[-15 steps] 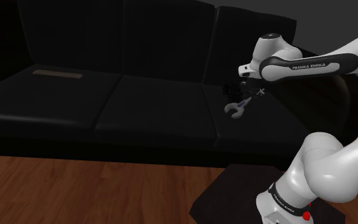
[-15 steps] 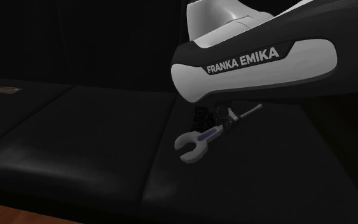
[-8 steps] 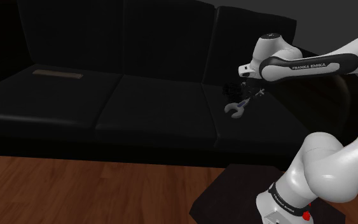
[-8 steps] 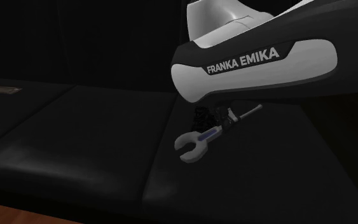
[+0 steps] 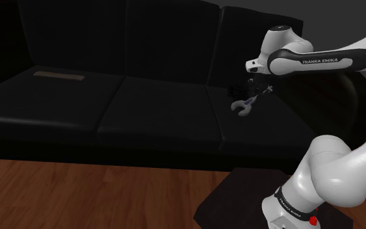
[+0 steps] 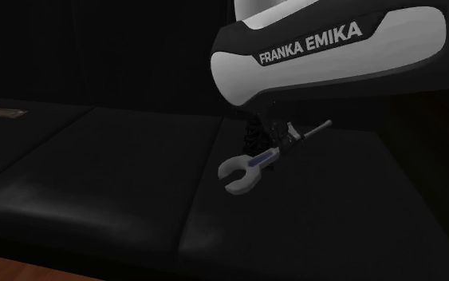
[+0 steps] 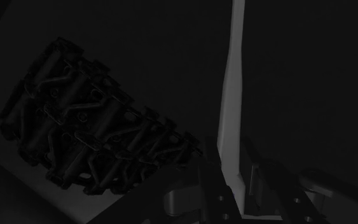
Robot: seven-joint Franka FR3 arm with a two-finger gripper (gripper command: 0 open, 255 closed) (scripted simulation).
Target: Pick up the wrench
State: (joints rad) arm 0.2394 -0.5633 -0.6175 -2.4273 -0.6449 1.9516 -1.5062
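The shoulder view looks from well back beside the stand [image 5: 240,195], down at the whole front of the sofa [image 5: 77,104]. The second exterior view faces that sofa front from much nearer, sharing the seat cushion [image 6: 294,223] at both views' right and the wrench [image 6: 260,160] there. The dim wrist view seems to look closely along the wrench toward that cushion.

wrench [image 6: 258,160] between fingers [image 7: 201,189], over sofa cushion [image 6: 318,217]
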